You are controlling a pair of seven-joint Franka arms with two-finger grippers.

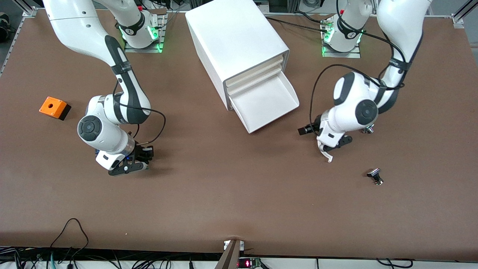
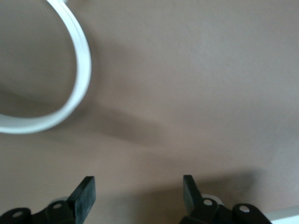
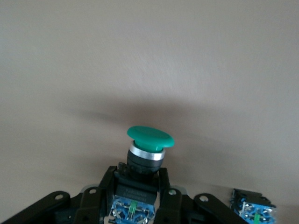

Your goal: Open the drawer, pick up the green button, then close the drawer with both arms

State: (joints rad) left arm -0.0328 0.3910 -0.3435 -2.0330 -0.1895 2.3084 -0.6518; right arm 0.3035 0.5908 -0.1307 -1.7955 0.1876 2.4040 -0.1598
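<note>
the right gripper [image 3: 135,205] is clamped on the green-capped pushbutton [image 3: 149,137], low over the brown table [image 1: 224,194] at eight o'clock from the white cabinet [image 1: 235,41]. the shallow white bottom drawer [image 1: 267,102] stands open; the left gripper [image 2: 138,196], jaws apart and empty, hangs at its four o'clock. risk: a skewed push jams the drawer.

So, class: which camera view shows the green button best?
The right wrist view: the green button fills the middle, cap and body clear, clamped in the right gripper. The front view hides it under that arm's hand; the left wrist view shows none of it.
</note>
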